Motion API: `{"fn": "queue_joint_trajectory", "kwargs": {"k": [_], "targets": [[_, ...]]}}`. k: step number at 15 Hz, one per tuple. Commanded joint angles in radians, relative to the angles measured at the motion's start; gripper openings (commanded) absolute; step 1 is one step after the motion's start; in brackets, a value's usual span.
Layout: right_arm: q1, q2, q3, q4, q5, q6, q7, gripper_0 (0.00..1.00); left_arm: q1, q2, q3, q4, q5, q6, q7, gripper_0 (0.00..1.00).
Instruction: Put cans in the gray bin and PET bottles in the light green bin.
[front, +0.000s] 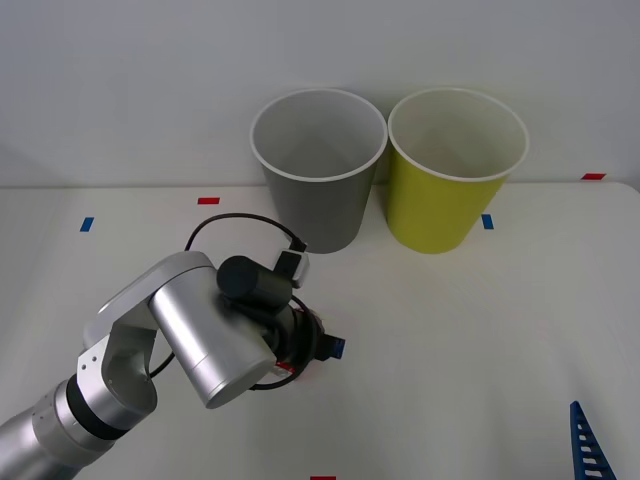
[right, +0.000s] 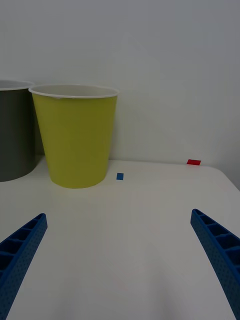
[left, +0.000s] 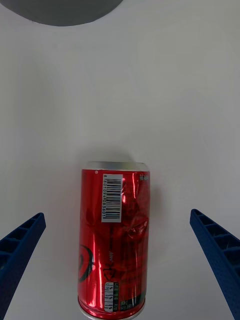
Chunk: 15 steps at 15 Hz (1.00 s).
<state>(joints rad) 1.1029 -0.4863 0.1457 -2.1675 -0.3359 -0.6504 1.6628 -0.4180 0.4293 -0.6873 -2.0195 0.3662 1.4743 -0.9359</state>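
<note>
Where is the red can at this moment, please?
The can lies on the white table between the left gripper's open fingers, short of the gray bin.

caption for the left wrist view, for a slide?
Left gripper, jaws open, straddling a dented red can lying on the white table.

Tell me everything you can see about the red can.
The red can is a small, shiny metal drink can with silver ends, a white barcode label and a dent in its side. It lies on its side on the white table, between the open blue fingers of the left tool, which are not touching it. The gray bin stands beyond it.
</note>
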Motion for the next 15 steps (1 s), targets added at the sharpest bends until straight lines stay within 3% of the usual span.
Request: {"fn": "queue_joint_trajectory", "kwargs": {"k": [1, 15], "targets": [[0.0, 0.0, 0.0, 0.0, 0.0, 0.0, 0.0, 1.0, -0.005, -0.037, 0.0, 0.033, -0.013, 0.006, -0.001, 1.0], [0.0, 0.0, 0.0, 0.0, 0.0, 0.0, 0.0, 1.0, -0.024, -0.101, 0.005, 0.165, -0.075, 0.008, -0.058, 1.0]]}}
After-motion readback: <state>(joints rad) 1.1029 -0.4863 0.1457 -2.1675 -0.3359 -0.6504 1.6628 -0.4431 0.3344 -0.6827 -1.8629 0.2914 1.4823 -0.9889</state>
